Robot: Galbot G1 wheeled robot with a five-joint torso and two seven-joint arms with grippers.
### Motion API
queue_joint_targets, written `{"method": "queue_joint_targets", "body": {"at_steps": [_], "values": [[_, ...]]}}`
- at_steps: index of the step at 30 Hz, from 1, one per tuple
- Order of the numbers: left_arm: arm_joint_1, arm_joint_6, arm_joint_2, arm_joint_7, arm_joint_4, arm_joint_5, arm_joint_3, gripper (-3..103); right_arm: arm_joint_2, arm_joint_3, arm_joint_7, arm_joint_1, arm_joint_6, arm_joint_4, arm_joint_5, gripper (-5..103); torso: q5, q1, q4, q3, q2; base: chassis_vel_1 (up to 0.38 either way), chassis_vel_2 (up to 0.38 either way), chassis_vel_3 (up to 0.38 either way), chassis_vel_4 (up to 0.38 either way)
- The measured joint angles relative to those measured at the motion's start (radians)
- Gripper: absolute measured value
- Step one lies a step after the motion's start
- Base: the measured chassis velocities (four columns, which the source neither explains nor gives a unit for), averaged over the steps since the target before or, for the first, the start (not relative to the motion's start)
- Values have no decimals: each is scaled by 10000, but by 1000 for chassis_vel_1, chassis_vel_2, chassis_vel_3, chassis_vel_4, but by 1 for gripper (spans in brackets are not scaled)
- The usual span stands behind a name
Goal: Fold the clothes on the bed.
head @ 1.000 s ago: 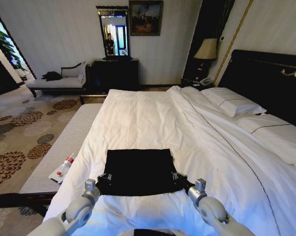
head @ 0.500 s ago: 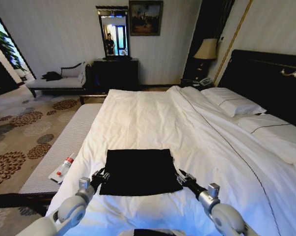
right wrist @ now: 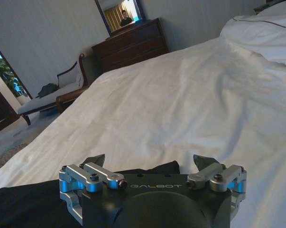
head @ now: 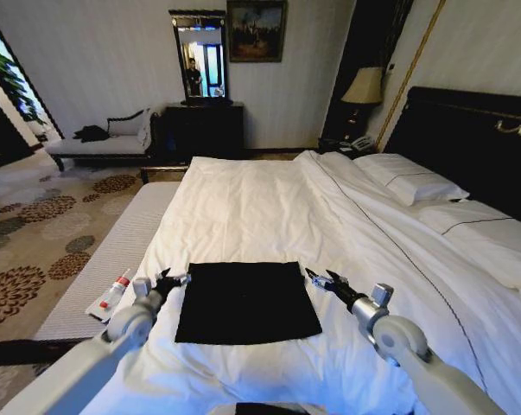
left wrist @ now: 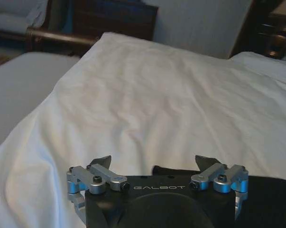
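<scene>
The black T-shirt (head: pixel 247 301) is lying flat as a folded rectangle on the near end of the bed (head: pixel 269 203), between 2 claws. The left claw (head: pixel 172 278) and right claw (head: pixel 316 277) are hovering beside its far corners, both spread open, gripping nothing, equally near.
</scene>
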Motion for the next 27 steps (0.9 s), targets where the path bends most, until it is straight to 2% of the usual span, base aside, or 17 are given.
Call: {"method": "queue_joint_targets", "body": {"at_steps": [5, 11, 13, 16, 27], "values": [[-279, 82, -311, 307, 736, 113, 105, 98, -89, -278, 39, 362, -154, -194, 136, 100, 2, 0, 8, 0, 0, 0, 0, 0, 0], [-550, 97, -803, 559, 1169, 182, 234, 94, -174, -298, 41, 436, -217, -263, 249, 100, 0, -1, 1, -1, 0, 0, 0, 0, 0], [-701, 97, -968, 639, 1267, 205, 401, 85, -213, -299, 40, 461, -238, -314, 285, 100, 0, 0, 4, -1, 0, 0, 0, 0, 0], [-972, 96, -1179, 665, 1451, 260, 675, 79, -228, -299, 38, 479, -253, -330, 325, 100, 3, -1, 2, -1, 0, 0, 0, 0, 0], [-1477, 84, -1458, 691, 1916, 262, 1050, 74, -226, -284, 36, 479, -260, -339, 364, 100, 1, 0, 3, -1, 0, 0, 0, 0, 0]]}}
